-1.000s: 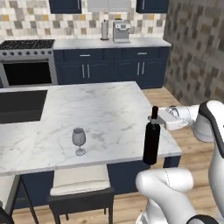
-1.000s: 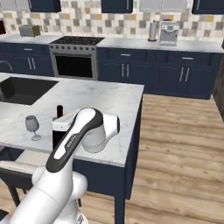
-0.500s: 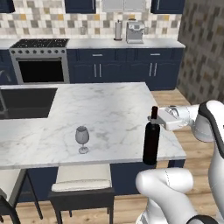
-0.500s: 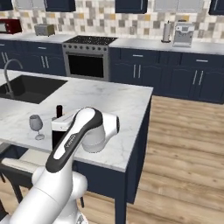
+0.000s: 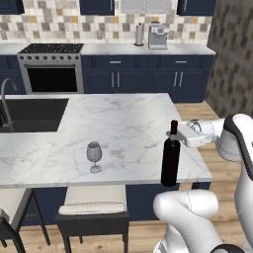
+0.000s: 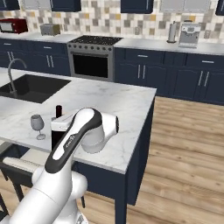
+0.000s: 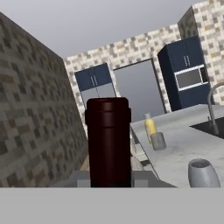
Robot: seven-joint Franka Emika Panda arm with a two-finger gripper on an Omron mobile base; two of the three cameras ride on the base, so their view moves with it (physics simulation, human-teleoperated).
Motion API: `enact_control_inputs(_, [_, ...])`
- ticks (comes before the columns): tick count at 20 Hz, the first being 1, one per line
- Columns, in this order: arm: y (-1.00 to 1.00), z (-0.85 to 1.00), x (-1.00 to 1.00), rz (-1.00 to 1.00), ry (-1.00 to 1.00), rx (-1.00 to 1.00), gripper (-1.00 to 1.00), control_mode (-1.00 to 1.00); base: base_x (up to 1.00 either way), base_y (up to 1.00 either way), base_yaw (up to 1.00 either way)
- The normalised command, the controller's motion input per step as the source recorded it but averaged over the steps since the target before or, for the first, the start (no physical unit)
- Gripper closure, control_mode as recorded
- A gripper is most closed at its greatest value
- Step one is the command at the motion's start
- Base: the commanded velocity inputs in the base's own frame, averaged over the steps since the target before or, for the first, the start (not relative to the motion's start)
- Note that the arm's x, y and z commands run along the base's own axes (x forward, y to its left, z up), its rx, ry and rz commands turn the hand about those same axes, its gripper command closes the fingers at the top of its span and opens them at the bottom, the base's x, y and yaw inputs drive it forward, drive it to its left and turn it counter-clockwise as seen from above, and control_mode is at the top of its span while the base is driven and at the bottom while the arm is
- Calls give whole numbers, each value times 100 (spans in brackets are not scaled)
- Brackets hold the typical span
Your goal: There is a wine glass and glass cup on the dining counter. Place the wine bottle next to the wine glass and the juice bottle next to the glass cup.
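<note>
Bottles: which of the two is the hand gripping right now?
The wine bottle, tall and near-black with a dark red cap, clamped at its neck by the hand. The short yellow juice bottle stands free beside the glass cup.

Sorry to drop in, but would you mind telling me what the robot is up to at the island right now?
The white arm's gripper is shut on the neck of the wine bottle, holding it upright near the front right corner of the dining counter. The wine glass stands on the same counter, well apart from the bottle. In the hand view, the juice bottle already sits right beside the glass cup farther along the counter. So the wine bottle is not yet next to its glass.
</note>
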Motion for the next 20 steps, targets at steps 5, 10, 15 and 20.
enact_control_inputs(5, [0,0,0,0,0,0,100,100,0,0,0])
enact_control_inputs(10, [0,0,0,0,0,0,100,100,0,0,0])
enact_control_inputs(15, [0,0,0,0,0,0,100,100,0,-8,3])
enact_control_inputs(20, [-22,6,17,22,0,13,100,-100,0,0,0])
